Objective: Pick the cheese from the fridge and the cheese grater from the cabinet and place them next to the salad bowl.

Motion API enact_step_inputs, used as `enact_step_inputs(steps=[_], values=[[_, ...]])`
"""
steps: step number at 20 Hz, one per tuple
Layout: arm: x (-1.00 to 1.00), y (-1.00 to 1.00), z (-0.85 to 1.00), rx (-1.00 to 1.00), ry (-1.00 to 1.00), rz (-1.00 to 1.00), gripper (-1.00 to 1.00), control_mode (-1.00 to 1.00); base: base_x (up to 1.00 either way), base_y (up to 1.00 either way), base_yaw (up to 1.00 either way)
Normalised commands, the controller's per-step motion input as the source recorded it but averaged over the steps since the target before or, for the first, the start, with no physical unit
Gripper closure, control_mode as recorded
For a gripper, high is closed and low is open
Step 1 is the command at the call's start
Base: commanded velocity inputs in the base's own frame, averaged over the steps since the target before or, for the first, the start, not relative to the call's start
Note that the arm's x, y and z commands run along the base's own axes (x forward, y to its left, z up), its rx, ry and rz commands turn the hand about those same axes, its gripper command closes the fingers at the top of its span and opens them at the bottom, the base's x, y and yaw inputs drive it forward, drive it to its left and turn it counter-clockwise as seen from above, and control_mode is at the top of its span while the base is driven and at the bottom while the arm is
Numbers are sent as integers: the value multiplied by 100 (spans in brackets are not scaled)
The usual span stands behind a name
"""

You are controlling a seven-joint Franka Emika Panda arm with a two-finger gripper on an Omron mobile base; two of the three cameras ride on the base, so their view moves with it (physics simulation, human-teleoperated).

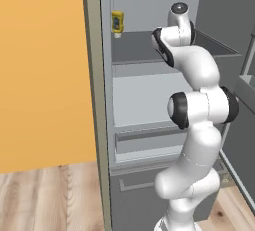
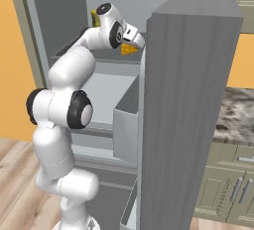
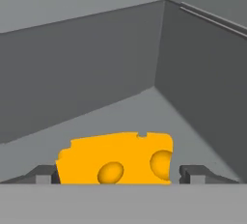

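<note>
1. Cheese (image 3: 115, 158) lies closest in the hand view, a yellow-orange wedge with round holes, resting on a grey shelf between the two dark fingertips (image 3: 46, 175).
2. Largest in sight is the fridge (image 1: 149, 105), tall and grey, its door (image 2: 186, 125) swung open; in the right base view the door's edge hides much of the interior.
3. White arm (image 1: 199, 140) rises from the floor and reaches into the upper compartment, where the gripper (image 3: 118, 175) sits low over the shelf.
4. Fingers stand spread on either side of the wedge with a small gap showing only at the right; whether they press it, I cannot tell.
5. Orange wall (image 1: 45, 70) and wood floor (image 1: 50, 200) lie left of the fridge.
6. Behind the cheese the shelf runs bare to the back corner, walled at the rear and one side.
7. Yellow squeeze bottle (image 1: 117, 22) stands at the far left of the same shelf, well apart from the wedge.
</note>
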Motion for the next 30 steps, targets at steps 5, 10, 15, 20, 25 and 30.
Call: enact_step_inputs(steps=[5, 10, 15, 20, 25, 30], values=[[0, 0, -18, 0, 1, -1, 100, -100, 0, 0, 0], [-52, 0, -24, 0, -8, 0, 100, -100, 0, 0, 0], [-100, 0, -39, 0, -14, 0, 100, -100, 0, 0, 0], [-100, 14, 5, 0, -6, 7, 100, -100, 0, 0, 0], [-100, 40, 33, -2, -2, 21, 100, -100, 0, 0, 0], [-100, 44, 35, -7, -8, 24, 100, -100, 0, 0, 0]])
